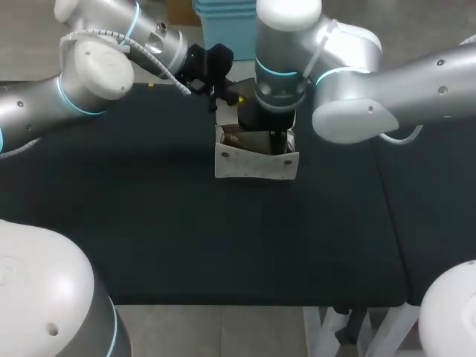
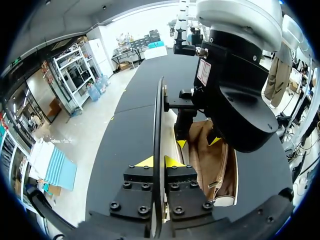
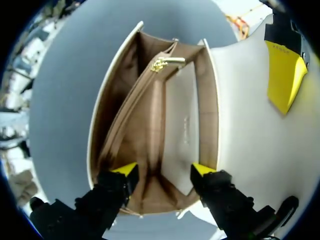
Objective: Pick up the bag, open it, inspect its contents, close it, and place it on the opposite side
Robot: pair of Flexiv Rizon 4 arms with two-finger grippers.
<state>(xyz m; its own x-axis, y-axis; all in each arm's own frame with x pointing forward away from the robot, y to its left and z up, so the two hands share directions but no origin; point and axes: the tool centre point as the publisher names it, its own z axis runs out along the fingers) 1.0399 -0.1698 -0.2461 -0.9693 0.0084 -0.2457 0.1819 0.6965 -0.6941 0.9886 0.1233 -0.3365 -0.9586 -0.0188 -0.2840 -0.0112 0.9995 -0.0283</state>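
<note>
A white bag stands upright at the far middle of the black table, with its flap lifted back. My left gripper is behind the bag, shut on the flap's edge; one of its yellow fingertips presses on the flap's white face. My right gripper points straight down at the bag's open mouth, fingers open and spread across it. The tan inside shows a middle pocket with a gold zip pull. From the left wrist I see the right gripper at the opening.
The table's dark top reaches well out on both sides of the bag, and its front edge is near me. A seam splits the top on the right. Both arms crowd the space right over the bag.
</note>
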